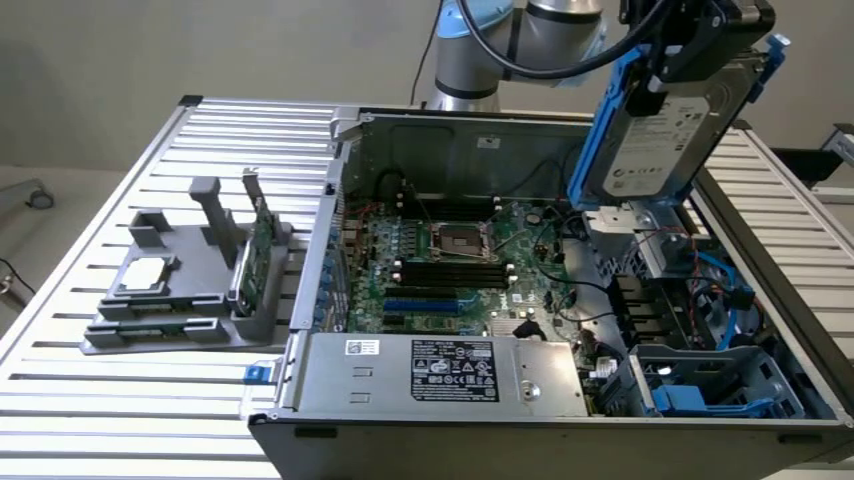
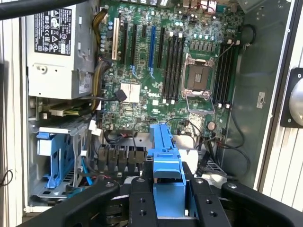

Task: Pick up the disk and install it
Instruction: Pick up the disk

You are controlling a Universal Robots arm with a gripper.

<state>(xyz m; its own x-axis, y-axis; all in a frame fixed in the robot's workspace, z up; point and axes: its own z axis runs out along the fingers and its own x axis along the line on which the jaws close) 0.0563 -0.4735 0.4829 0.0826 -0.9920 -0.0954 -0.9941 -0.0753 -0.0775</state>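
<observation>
Clamped on the blue carrier's edges, the claw (image 1: 678,62) holds the disk (image 1: 654,140) upright in the air, above the far corner of the case on the exterior view's right. From that view's left: a grey fixture (image 1: 174,300) on the slatted counter (image 1: 80,400) carries a silver chip (image 1: 144,272) and a standing green card (image 1: 256,262). Next is the open computer case (image 1: 467,145) with its motherboard (image 1: 441,270), then a blue drive bay (image 1: 694,395).

Arm (image 1: 467,50) raised high; tool (image 2: 169,201) tilted steeply downward, clamped on disk (image 1: 654,140).
</observation>
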